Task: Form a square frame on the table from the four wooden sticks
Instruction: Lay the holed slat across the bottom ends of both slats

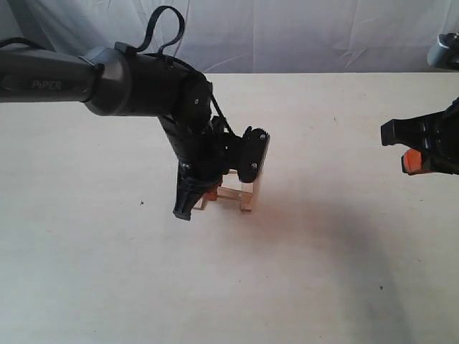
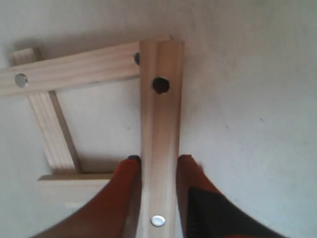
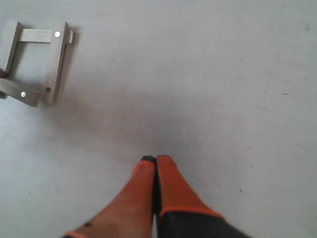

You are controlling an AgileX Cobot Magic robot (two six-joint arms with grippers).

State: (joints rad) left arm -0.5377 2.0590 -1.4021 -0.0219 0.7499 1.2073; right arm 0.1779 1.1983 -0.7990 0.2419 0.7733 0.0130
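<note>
The four wooden sticks form a rough square frame [image 1: 237, 194] at the middle of the table [image 1: 323, 272], mostly hidden under my left arm in the exterior view. My left gripper [image 2: 159, 161] is shut on one stick [image 2: 161, 119], an orange finger [image 2: 126, 183] pressed to each long side. That stick's far end is held above a slanted stick [image 2: 69, 72]. The side stick [image 2: 52, 134] and near stick [image 2: 74, 184] complete the frame. My right gripper [image 3: 156, 159] is shut on nothing, well away from the frame [image 3: 37, 64], at the right edge [image 1: 423, 150] of the exterior view.
A white cloth backdrop [image 1: 301, 32] hangs behind the table's far edge. A grey object [image 1: 445, 50] shows at the top right corner. Bare tabletop surrounds the frame on all sides.
</note>
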